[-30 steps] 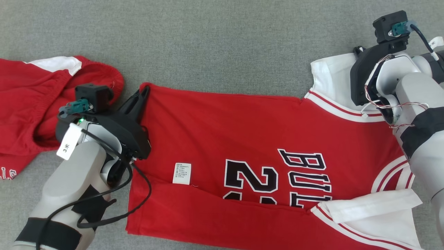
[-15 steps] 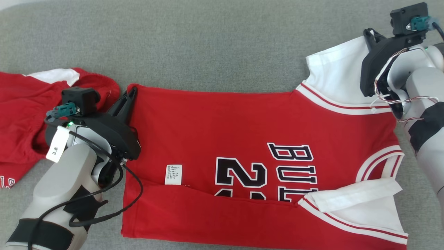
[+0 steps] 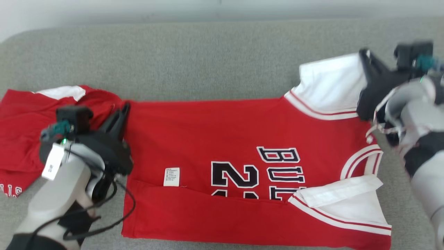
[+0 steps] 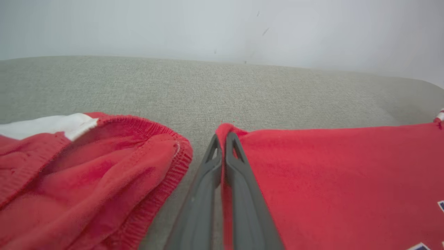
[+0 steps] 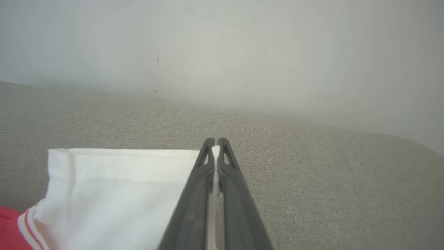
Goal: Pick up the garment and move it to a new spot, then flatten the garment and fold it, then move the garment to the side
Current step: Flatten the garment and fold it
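forearms point(image 3: 57, 201) pale grey, black bands point(image 3: 425, 156) | fingers point(image 4: 199, 198) dark grey, slotted tips | white tag point(image 3: 52, 166), left wrist

A crumpled pair of red shorts point(image 3: 24, 132) is lying at the left end of the grey fabric worktop point(image 3: 208, 62), showing a ribbed waistband and a white patch. A pale wall point(image 3: 104, 7) is rising behind the worktop's far edge.

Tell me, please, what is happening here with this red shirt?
A two-armed robot is folding a red jersey on a grey padded surface. Its left gripper is shut on the far hem corner, its right gripper on the far white sleeve. The near edge is already folded over. Another red garment lies at the left.
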Controlling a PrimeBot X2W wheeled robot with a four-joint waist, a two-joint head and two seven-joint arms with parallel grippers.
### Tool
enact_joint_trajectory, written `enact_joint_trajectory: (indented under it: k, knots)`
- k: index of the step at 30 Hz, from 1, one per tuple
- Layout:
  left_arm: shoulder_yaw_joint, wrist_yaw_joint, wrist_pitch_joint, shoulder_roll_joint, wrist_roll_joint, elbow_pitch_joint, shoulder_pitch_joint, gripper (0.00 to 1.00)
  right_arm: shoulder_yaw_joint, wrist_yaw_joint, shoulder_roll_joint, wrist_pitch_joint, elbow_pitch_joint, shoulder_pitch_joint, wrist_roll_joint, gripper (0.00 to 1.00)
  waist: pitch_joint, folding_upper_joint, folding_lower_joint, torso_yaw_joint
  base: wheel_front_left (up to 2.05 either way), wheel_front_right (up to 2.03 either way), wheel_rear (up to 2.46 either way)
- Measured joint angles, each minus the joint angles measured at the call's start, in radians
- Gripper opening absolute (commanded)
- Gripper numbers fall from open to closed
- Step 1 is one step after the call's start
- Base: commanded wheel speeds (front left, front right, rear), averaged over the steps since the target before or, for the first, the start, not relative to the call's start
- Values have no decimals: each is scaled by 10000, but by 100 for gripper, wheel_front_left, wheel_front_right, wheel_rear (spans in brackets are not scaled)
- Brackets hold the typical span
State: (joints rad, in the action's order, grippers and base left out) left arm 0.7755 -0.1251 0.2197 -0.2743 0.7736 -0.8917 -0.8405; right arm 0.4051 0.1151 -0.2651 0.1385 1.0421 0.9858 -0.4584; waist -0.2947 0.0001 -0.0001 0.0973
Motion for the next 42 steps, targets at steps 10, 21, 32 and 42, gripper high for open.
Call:
enact_joint_trajectory:
  k: [10,21,32,42]
  knots:
    - [136,2,196,-257,192,401,1037,0,-213,88,-109,920,-606,-1958,-727,0,911,-3,-1,-186,0,0,0]
    - [293,2,201,-449,531,811,2049,0,650,96,-717,1070,-2924,-4241,-1858,0,1783,-3,-1,-369,0,0,0]
    - [420,2,276,-520,589,1174,2825,0,1475,96,-1806,1083,-5041,-6125,-2970,0,2212,-2,-1,-483,0,0,0]
    - [570,8,276,-516,541,1578,3482,0,2057,96,-2665,840,-6282,-7003,-3595,0,2337,-1,0,-473,0,0,0]
